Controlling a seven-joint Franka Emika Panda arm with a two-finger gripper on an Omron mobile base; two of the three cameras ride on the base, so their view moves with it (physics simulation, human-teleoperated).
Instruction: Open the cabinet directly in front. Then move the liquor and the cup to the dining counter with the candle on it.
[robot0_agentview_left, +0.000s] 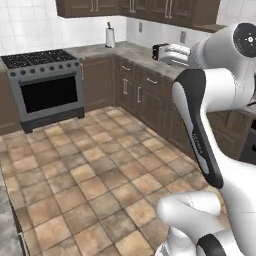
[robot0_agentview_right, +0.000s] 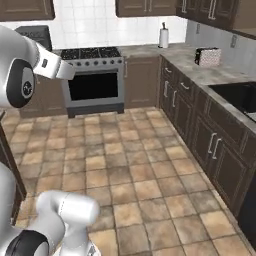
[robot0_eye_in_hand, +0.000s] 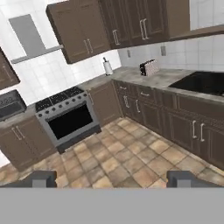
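My end effector (robot0_eye_in_hand: 112, 178) is standing wide open, its two dark fingertips (robot0_eye_in_hand: 40, 178) poking up far apart at the bottom of the hand view and gripping nothing. I am looking across a tiled floor (robot0_eye_in_hand: 131, 157) toward a stove (robot0_eye_in_hand: 68, 116) with a black oven door, set between low brown cabinets. Dark brown wall cabinets (robot0_eye_in_hand: 81, 30) with long vertical silver handles are hanging above it, all of their doors sitting closed; I cannot tell which of them is the one I am after. A marbled counter (robot0_eye_in_hand: 153, 78) is running along the right wall, carrying a toaster (robot0_eye_in_hand: 149, 68), a paper towel roll (robot0_eye_in_hand: 107, 67) in the corner and a black sink (robot0_eye_in_hand: 203, 83). In the left base view my white arm (robot0_agentview_left: 210, 100) is rising at the right, in front of the toaster (robot0_agentview_left: 171, 54).
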